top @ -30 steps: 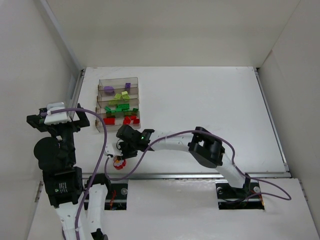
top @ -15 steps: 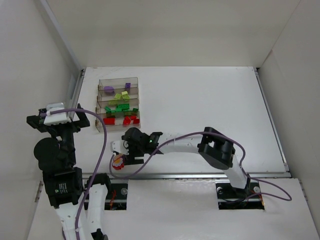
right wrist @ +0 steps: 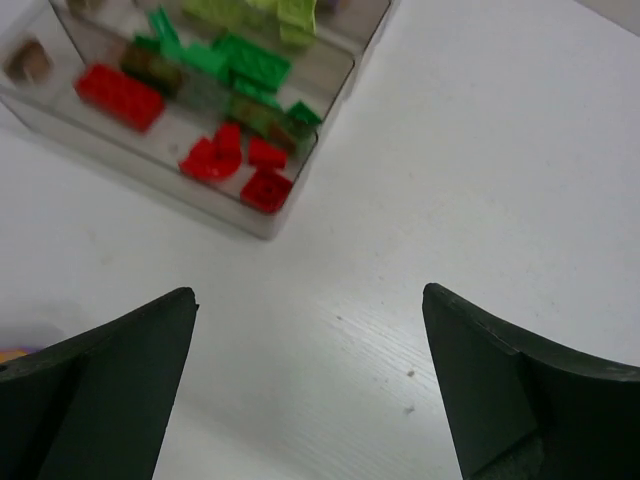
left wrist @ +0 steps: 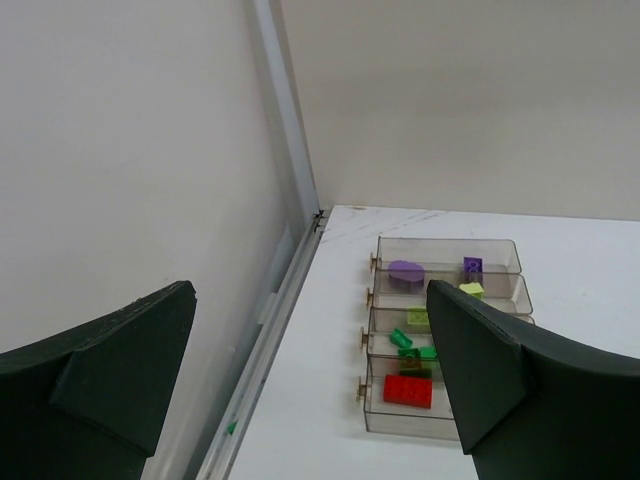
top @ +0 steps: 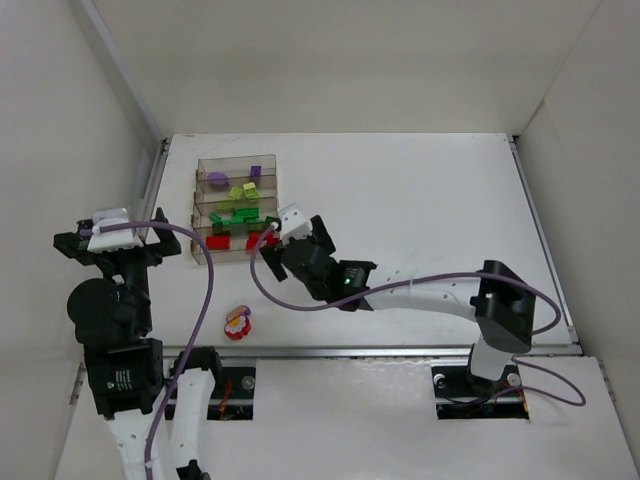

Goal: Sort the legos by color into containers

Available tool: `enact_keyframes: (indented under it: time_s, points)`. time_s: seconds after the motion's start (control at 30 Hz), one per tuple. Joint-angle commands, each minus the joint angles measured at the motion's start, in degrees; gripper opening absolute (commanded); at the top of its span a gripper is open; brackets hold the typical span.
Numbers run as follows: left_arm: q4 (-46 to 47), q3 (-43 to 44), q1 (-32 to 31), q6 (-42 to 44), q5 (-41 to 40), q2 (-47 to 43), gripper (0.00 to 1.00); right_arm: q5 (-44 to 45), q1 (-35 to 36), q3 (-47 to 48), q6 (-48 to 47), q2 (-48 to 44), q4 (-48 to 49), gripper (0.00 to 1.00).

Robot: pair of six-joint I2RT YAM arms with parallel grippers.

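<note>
Fingers (right wrist: 110,385) of the right gripper (right wrist: 308,295) are spread wide and hold nothing. They hang over the bare table (right wrist: 450,150), just beside the red end of the clear tray (top: 200,165). Left gripper (left wrist: 310,290) is wide open too and empty, up high by the side wall (left wrist: 120,150). Small bricks lie in the tray by color: purple bricks (top: 217,179) at the far end, then lime bricks (top: 240,192), dark green bricks (right wrist: 250,60), and red bricks (right wrist: 120,95) nearest. One flower piece (top: 238,322) sits alone on the table near the front edge, well apart from the tray. It looks light, hard and a bit slippery, with a bumpy top. I think pinching its sides low down would be best, so it does not pop out or tip
</note>
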Motion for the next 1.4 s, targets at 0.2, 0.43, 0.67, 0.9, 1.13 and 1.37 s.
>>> enact_keyframes:
  time_s: [0.2,0.43,0.67,0.9,1.13,1.37]
  points:
    - [5.2,-0.6,-1.2,-0.4,-0.7,-2.4,1.00,-21.5,0.4,4.0,19.8,-2.7,-2.2,1.00]
    - [5.2,-0.6,-1.2,0.7,-2.0,-2.4,1.00,-32.7,2.8,9.5,33.8,6.5,-6.2,1.00]
    - [5.2,1.2,0.4,0.7,-2.0,-1.9,1.00,-26.1,7.7,28.6,34.9,20.7,-26.7,1.00]
    - [4.1,1.8,2.9,-2.5,0.5,-1.9,1.00,-24.7,7.7,30.1,38.2,23.4,-31.1,1.00]
    - [3.0,1.8,5.3,-4.8,3.2,-1.9,1.00,-27.1,8.3,34.0,33.0,28.1,-30.9,1.00]
    - [1.9,2.8,6.9,-5.3,3.8,-1.9,1.00,-24.5,9.0,37.1,28.5,32.0,-31.8,1.00]
